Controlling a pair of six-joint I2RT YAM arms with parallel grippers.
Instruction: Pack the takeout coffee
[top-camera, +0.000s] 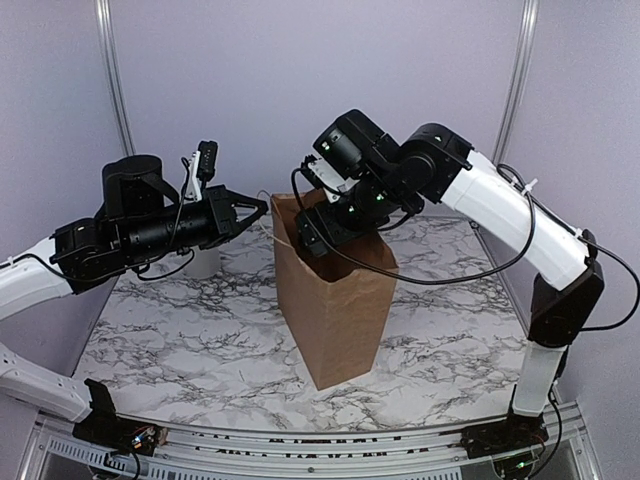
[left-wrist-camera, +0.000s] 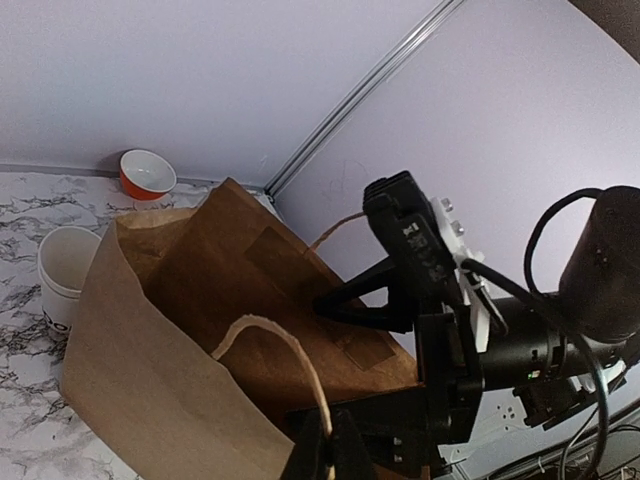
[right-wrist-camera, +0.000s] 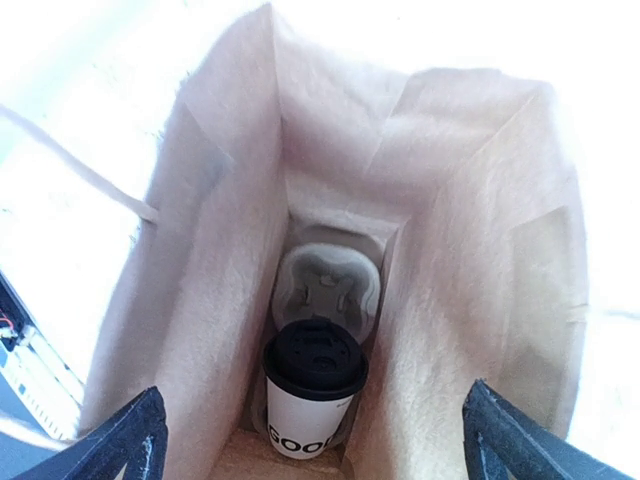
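The takeout coffee (right-wrist-camera: 312, 392), a white cup with a black lid and dark lettering, stands upright in a pulp cup carrier (right-wrist-camera: 327, 283) at the bottom of the brown paper bag (top-camera: 335, 300). My right gripper (right-wrist-camera: 312, 420) is open and empty, with its fingers spread wide high above the cup; in the top view it (top-camera: 318, 228) sits at the bag's mouth. My left gripper (left-wrist-camera: 327, 455) is shut on the bag's twine handle (left-wrist-camera: 285, 345); in the top view it (top-camera: 258, 210) sits at the bag's upper left edge.
A lidless white paper cup (left-wrist-camera: 63, 272) stands behind the bag on the marble table (top-camera: 200, 340), also seen under my left arm (top-camera: 205, 262). A red bowl (left-wrist-camera: 147, 172) sits by the back wall. The carrier's second slot is empty.
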